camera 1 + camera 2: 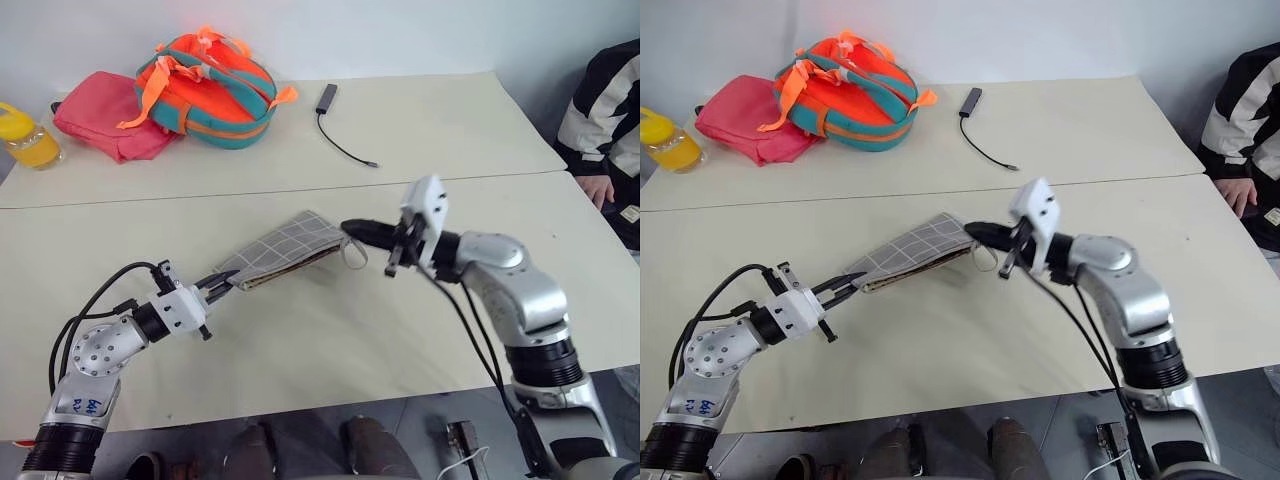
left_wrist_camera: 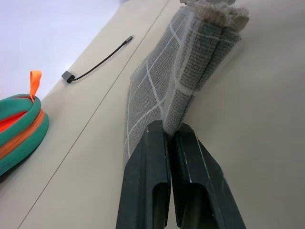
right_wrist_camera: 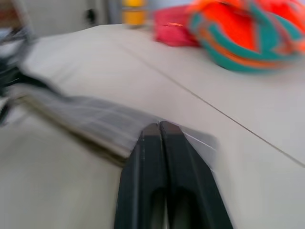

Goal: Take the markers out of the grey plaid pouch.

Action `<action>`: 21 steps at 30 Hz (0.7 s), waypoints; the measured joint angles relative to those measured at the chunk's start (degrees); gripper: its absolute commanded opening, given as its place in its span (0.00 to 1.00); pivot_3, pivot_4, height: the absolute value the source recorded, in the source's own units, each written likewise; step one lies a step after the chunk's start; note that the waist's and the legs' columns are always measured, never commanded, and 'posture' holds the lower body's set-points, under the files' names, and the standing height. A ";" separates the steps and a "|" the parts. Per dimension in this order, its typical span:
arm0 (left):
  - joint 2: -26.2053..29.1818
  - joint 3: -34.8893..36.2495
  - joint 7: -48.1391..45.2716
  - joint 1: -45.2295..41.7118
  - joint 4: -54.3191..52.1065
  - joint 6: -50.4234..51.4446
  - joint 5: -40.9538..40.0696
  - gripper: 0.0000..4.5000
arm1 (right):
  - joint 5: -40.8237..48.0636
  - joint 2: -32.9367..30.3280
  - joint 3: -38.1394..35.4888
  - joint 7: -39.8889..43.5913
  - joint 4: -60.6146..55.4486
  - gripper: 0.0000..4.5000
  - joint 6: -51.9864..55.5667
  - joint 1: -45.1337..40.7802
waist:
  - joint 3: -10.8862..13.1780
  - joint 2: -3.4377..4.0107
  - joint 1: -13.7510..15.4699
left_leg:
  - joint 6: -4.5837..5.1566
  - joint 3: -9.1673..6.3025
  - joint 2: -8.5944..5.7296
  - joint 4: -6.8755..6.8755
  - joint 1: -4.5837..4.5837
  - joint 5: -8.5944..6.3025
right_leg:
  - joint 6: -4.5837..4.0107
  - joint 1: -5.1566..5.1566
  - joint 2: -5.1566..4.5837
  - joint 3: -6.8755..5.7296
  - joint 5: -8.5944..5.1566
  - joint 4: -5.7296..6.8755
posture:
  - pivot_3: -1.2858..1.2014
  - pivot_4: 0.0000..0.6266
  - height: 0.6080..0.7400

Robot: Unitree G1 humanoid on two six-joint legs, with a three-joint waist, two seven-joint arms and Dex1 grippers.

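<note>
You are looking down on a pale cream table (image 1: 300, 340) made of two tops pushed together, the seam (image 1: 150, 198) between them running straight across. Take the orange and teal backpack (image 1: 210, 90) on the far top as your landmark. Just beside it, touching on its left, lies a pink bag (image 1: 105, 118), and further left, at the table's edge, stands a yellow bottle (image 1: 28, 138). Right of the backpack, a black cable (image 1: 342, 135) with a grey adapter lies on the same top. Behind the backpack rises a plain, evenly lit, pale bluish wall (image 1: 400, 35). Far to its right, past the table's corner, a person in a black and white striped sleeve (image 1: 605, 110) sits. Below the table's near edge you see grey floor (image 1: 430, 415).
</note>
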 measured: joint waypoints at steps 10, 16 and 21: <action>-2.39 -1.04 -0.31 0.42 -3.17 1.57 0.33 0.00 | -13.18 0.29 7.75 -1.37 3.63 0.00 -12.45 2.87 | 0.00 0.00 0.33 | 0.02 0.19 0.01 0.19 0.02 -0.01 | 0.00 0.04 0.02 0.08 0.00 0.03 | 0.52 0.24 1.00; -2.88 -1.25 -0.33 0.66 -4.35 2.23 0.67 0.00 | -14.92 1.09 7.97 -2.18 5.53 0.00 -13.49 2.86 | 0.00 0.00 0.35 | 0.02 0.18 0.01 0.17 0.03 -0.01 | -0.01 0.03 0.03 0.08 0.00 0.05 | 0.52 0.24 1.00; -3.26 -2.56 -1.80 0.56 -6.53 4.81 -0.53 0.00 | -23.37 -0.23 10.50 -4.19 9.50 0.08 -17.89 1.34 | 0.00 0.00 0.34 | 0.02 0.21 0.01 0.20 0.03 -0.01 | -0.01 0.03 0.02 0.08 0.00 0.06 | 0.52 0.24 1.00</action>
